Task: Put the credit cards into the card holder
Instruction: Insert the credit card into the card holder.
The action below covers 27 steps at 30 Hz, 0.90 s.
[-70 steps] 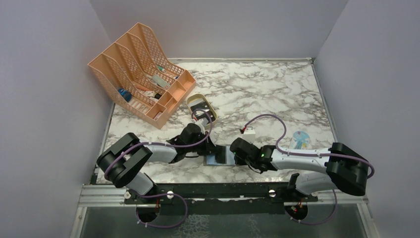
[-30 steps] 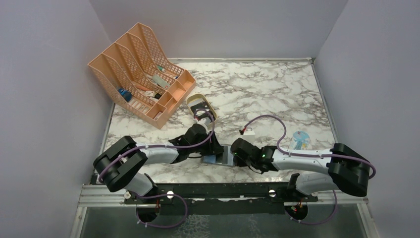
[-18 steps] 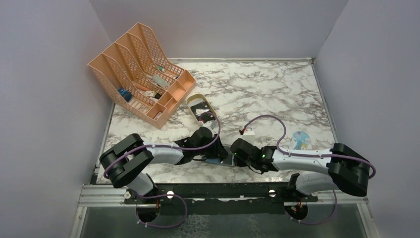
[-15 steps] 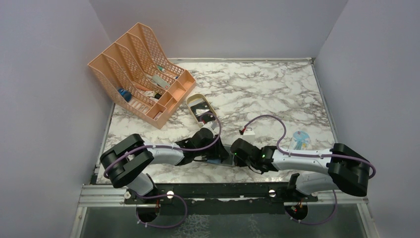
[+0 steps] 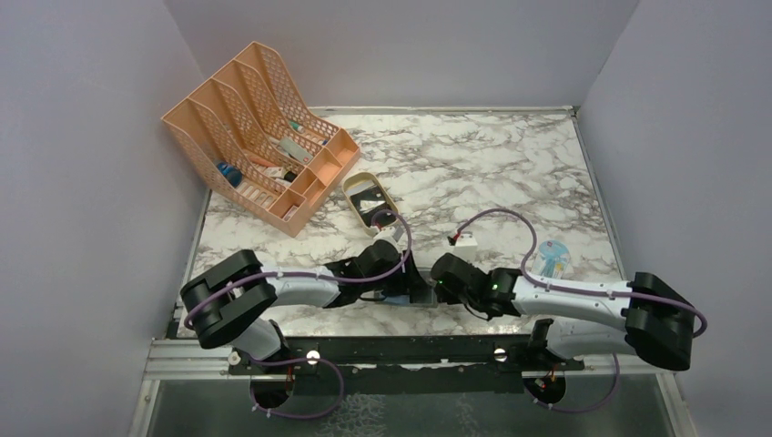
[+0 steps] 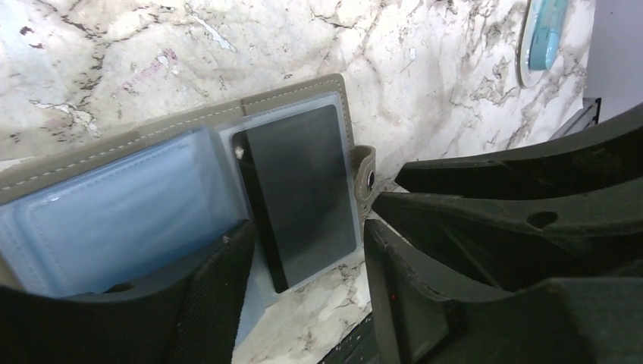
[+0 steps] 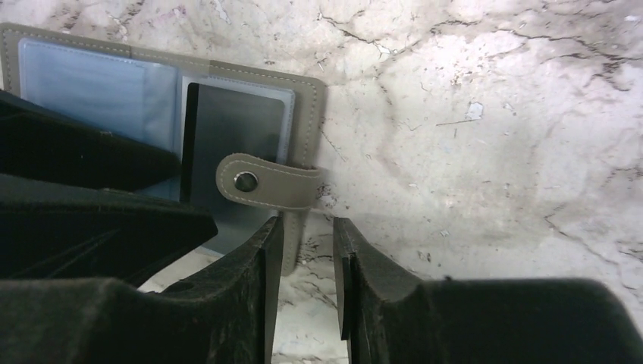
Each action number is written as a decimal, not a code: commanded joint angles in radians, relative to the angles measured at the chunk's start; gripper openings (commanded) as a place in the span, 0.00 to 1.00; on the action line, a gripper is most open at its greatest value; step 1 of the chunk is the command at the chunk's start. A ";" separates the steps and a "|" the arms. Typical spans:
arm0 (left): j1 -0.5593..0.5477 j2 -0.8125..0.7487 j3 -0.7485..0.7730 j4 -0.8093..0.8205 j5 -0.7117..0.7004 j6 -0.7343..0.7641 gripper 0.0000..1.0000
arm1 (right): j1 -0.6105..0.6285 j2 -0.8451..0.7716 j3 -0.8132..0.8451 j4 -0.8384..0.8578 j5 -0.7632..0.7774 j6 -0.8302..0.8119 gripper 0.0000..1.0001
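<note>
Left wrist: open grey card holder (image 6: 114, 205) holds dark card (image 6: 303, 193) between spread left fingers (image 6: 216, 292).

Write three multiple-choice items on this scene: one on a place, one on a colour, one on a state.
1. Where does the wallet lie?
A. in the peach rack
B. on the table, between the left gripper and the right gripper
C. in the oval tray

2. What colour is the card in its pocket?
A. black
B. white
C. red

3. How is the wallet?
A. snapped shut
B. standing on edge
C. open flat

Answers:
1 B: both wrist views show marble around it, with the other arm close by.
2 A: the card shows dark under the clear sleeve.
3 C: both pocket pages show and the strap lies unfastened.
</note>
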 commanded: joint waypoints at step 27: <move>0.415 -0.016 0.609 -0.743 -0.125 0.968 0.65 | 0.002 0.008 0.129 0.210 -0.206 -0.122 0.39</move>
